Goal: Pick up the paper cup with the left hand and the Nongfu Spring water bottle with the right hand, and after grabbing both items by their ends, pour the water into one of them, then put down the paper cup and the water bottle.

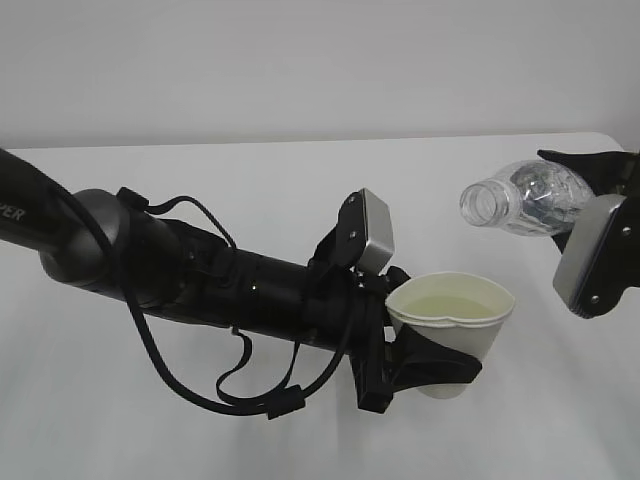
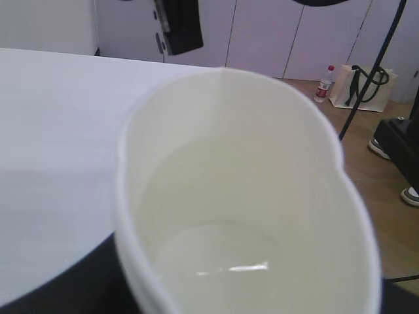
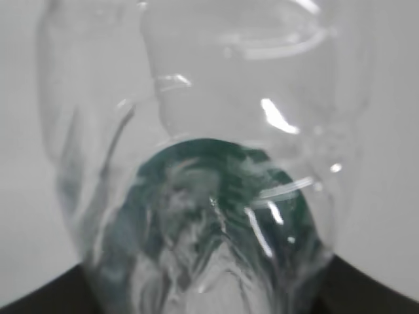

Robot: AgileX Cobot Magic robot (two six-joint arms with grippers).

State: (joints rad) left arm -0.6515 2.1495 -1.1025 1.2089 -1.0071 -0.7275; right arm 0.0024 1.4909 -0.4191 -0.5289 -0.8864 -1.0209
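Two pincers grip cup point(image 1: 455, 330) and bottle point(image 1: 525, 198); left wrist view reveals water point(image 2: 216, 261).

A plain indoor test room or lab: a bare white counter point(image 1: 300, 170) against a blank wall, with pale cabinet doors point(image 2: 262, 33), a brown floor point(image 2: 380, 196), a tote bag point(image 2: 361, 85) and a bottle point(image 2: 322, 84) behind.

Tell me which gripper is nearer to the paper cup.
Left. The left gripper has its fingers clamped around the paper cup, squeezing its rim out of round. The right gripper is up and to the right of the cup, holding the tilted water bottle.
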